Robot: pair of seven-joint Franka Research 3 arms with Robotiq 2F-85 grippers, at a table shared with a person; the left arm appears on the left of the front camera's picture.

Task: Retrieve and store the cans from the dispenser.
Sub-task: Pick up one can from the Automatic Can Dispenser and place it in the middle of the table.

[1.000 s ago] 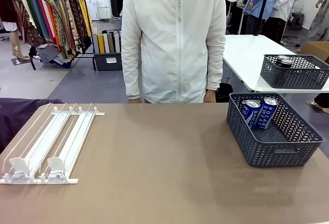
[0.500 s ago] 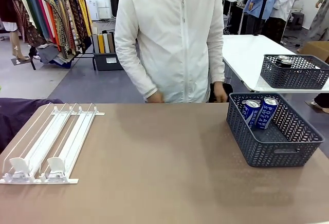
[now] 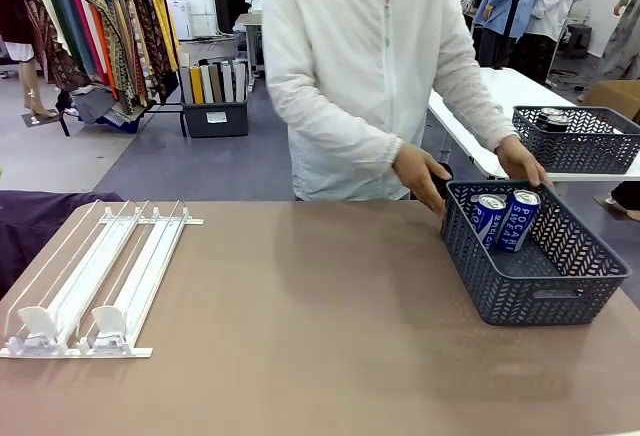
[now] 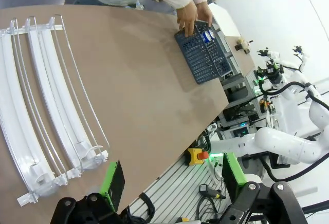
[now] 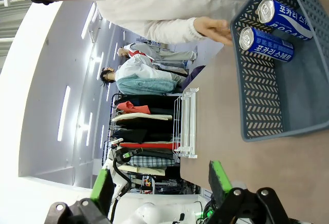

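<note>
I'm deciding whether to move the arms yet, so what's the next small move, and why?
Probably hold both arms back for now: the person's hands grip the basket with two blue cans inside, and the rack looks empty, so nothing is left to pick.

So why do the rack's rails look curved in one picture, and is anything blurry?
Left wrist view: the wide-angle lens bows the dispenser rails and table edge. Front view: the rails run straight and all is sharp; soft even light, with a faint shadow under the basket. Right wrist view: rolled sideways, can lettering crisp.

The right wrist view shows the lower parts of both blue cans (image 3: pixel 505 219).
</note>
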